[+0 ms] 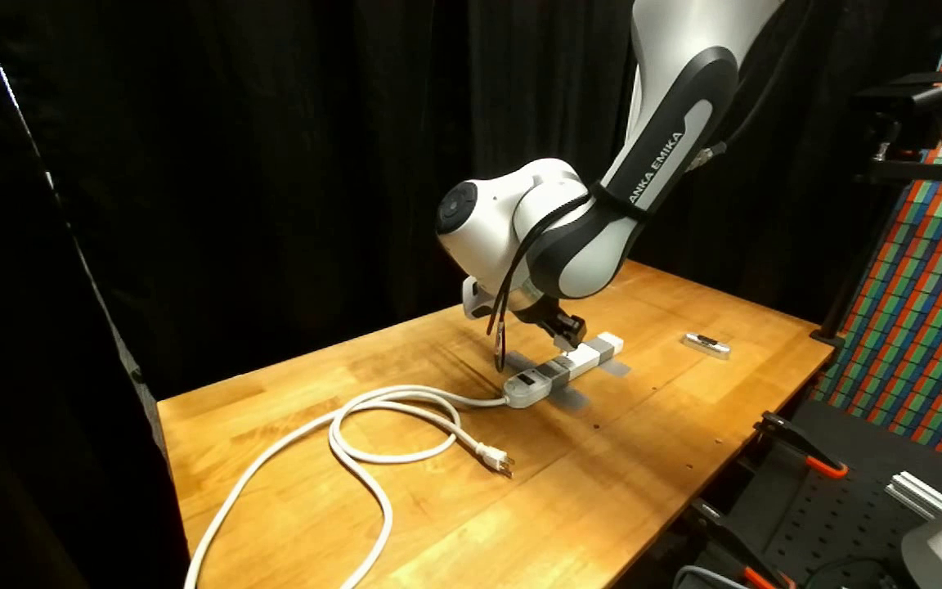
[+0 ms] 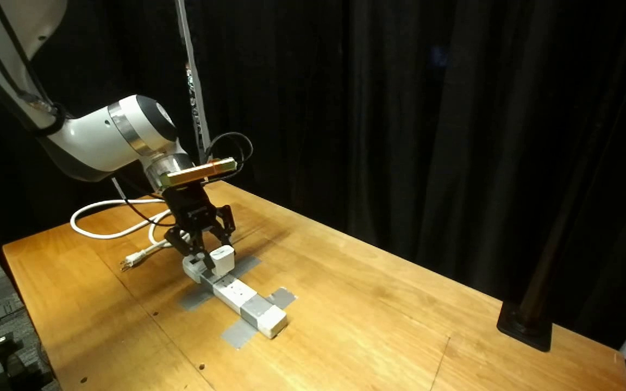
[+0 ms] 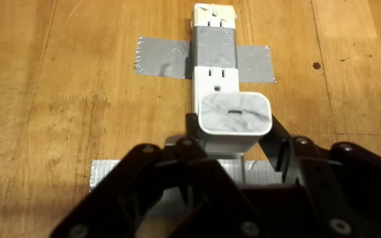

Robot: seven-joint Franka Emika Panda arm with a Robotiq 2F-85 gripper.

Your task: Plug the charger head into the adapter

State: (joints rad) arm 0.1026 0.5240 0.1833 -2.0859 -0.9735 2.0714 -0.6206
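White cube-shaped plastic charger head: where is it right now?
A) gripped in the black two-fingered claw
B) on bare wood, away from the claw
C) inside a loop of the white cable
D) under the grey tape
A: the wrist view shows the white cube-shaped plastic charger head held in the black two-fingered claw, a finger on either side, over the long white plastic power strip.

Black fabric curtains (image 1: 193, 164) hang in vertical folds behind a rectangular, honey-coloured wooden tabletop (image 2: 373, 326) in both exterior views (small dark holes (image 3: 316, 65) dot the wood). In an exterior view, an upright surface (image 1: 900, 360) patterned with red, green and blue blocks stands beyond a dark grey, perforated panel (image 1: 823, 491) set below the tabletop. Light brightens the tabletop's near portion.
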